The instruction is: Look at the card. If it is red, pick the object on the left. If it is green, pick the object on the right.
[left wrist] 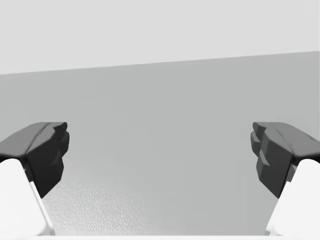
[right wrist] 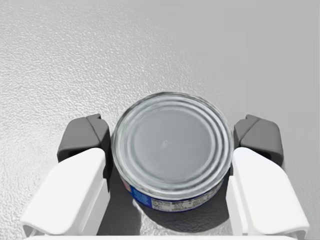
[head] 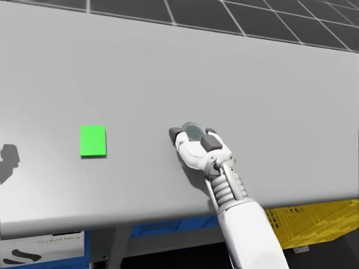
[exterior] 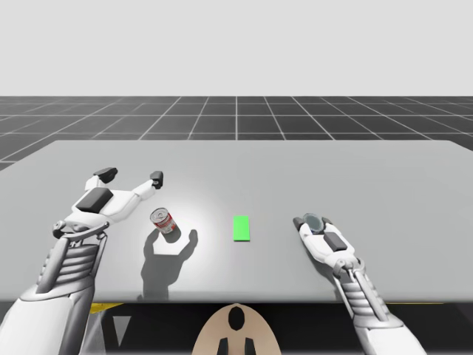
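A green card (exterior: 241, 228) (head: 92, 140) lies flat near the table's middle. Left of it stands a small red can (exterior: 162, 220), upright. To the card's right sits a low, flat silver tin with a blue side (exterior: 314, 220) (head: 193, 130) (right wrist: 172, 142), resting on the table. My right gripper (exterior: 312, 222) (head: 192, 134) (right wrist: 171, 137) is shut on this tin, one dark pad pressing each side. My left gripper (exterior: 131, 176) (left wrist: 160, 150) hangs wide open above the table, behind and left of the red can, holding nothing.
The grey table (exterior: 369, 170) stretches wide behind the objects. Its front edge runs beneath my right forearm. A yellow crate (head: 314, 221) sits below the table at the right. My left arm's shadow falls around the red can.
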